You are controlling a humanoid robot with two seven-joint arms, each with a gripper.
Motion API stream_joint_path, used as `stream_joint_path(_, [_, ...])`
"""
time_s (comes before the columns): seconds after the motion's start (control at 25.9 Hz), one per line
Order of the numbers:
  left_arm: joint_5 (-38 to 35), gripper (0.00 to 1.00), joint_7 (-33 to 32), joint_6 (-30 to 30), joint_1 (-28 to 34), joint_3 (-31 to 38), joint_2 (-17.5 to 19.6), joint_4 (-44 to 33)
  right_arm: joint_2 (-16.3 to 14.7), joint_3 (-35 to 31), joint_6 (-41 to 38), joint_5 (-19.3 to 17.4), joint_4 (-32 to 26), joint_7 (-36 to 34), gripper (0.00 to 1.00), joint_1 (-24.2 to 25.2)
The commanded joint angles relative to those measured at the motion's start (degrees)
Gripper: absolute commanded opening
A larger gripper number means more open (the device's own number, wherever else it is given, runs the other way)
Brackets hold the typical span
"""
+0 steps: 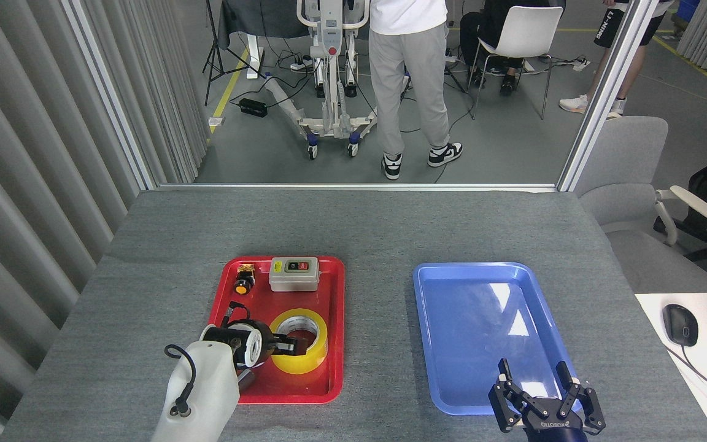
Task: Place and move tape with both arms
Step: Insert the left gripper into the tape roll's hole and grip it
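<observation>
- Two trays: red tray holds tape, grey switch box, small orange button; blue tray bare.
- Our left gripper reaches into the tape's core; grip unclear.
- Our right gripper fingers spread, holding nothing.
</observation>
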Motion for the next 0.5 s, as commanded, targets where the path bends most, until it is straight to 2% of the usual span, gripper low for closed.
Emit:
stream_joint_path(0.0, [0.5,0.99,0.3,0.0,0.0,-0.2,-0.2,0.0,-0.1,0.0,0.1,0.0,0.0,0.0,1.0,0.1])
stream_joint_path(0.08, [0.5,0.93,0.4,0.1,0.0,-0.2,-0.2,0.1,-0.2,0.1,0.1,0.0,0.0,0.0,1.0,0.2])
stream_joint_path(0.15, [0.5,0.81,0.9,0.1,0.0,-0.2,-0.3,0.2,-0.3,0.1,0.2,0.0,0.0,-0.1,1.0,0.3])
stream_joint_path(0.27, [0.5,0.71,2.1,0.1,0.0,-0.2,-0.2,0.8,-0.4,0.1,0.2,0.0,0.0,-0.1,1.0,0.3])
stream_joint_path(0.46, [0.5,0.68,2.4,0.1,0.0,-0.2,-0.2,0.9,-0.4,0.1,0.2,0.0,0.0,-0.1,1.0,0.3])
